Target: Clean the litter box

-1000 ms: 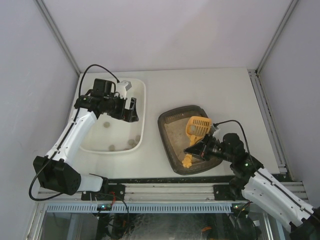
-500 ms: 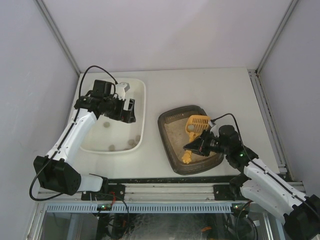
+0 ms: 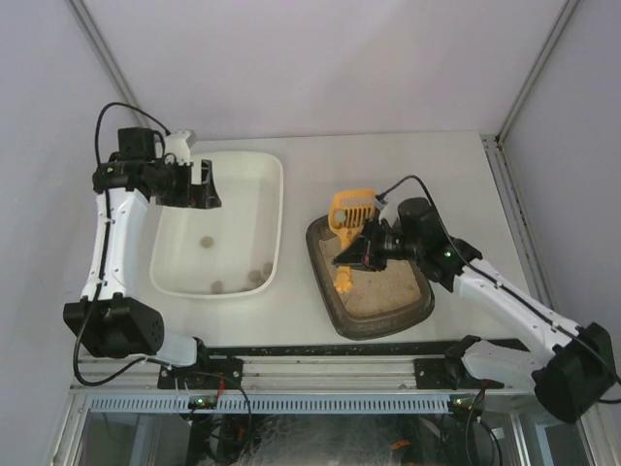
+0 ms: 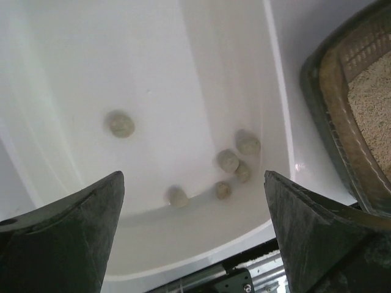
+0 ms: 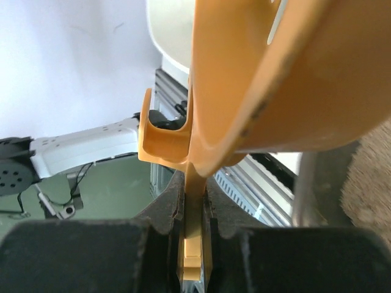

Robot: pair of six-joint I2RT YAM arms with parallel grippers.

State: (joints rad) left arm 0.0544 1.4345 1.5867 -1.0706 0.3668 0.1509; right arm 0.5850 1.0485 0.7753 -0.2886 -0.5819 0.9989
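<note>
The dark grey-brown litter box [image 3: 328,301] holds pale sandy litter right of centre; its corner shows in the left wrist view [image 4: 342,110]. My right gripper [image 3: 357,254] is shut on the handle of an orange slotted scoop [image 3: 347,212], lifted over the box's far left part. In the right wrist view the scoop [image 5: 256,73] fills the frame above the clamped fingers [image 5: 164,210]. My left gripper [image 3: 206,183] is open and empty above the far left corner of the white tub [image 3: 274,209]. Several grey-green clumps [image 4: 231,162] lie in the tub.
Metal frame posts run along the back corners and the right table edge [image 3: 519,223]. A black rail with the arm bases [image 3: 320,354] lines the near edge. The white tub [image 4: 201,256] sits close to the left of the litter box.
My right gripper has lifted the scoop out of the litter and swung it toward the box's far left. My left arm has pulled back to the tub's far left corner.
</note>
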